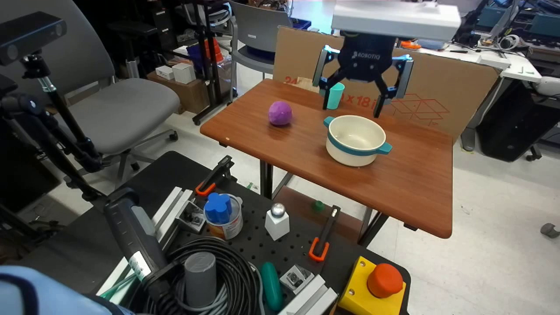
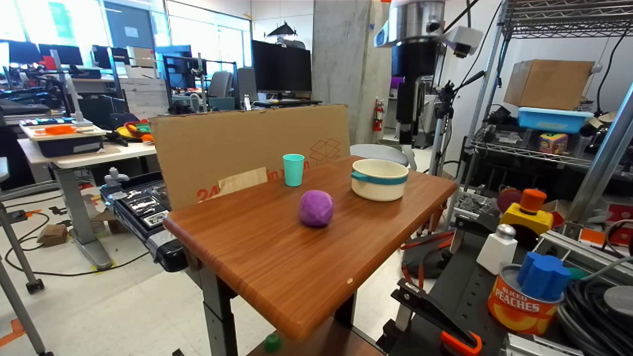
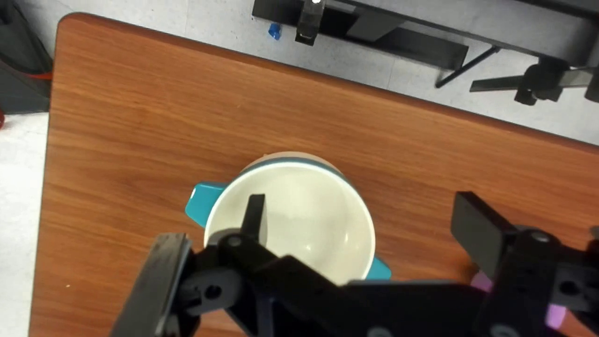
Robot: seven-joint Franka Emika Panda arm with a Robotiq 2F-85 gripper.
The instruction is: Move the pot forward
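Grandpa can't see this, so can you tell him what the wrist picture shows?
A cream pot with two teal handles sits on a brown table, seen from above. The open black pincer partly hides the pot and a purple ball.

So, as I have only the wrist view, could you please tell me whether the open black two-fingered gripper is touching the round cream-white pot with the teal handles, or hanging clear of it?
Observer: It hangs clear: in both exterior views a gap shows between the black two-fingered gripper and the round cream-white pot below it.

Operator: Thank you; could you also tell me whether anything on the brown wood-grain table is missing from my view altogether?

Observer: Yes, a small teal tapered cup stands upright on it, near the large brown cardboard sheet.
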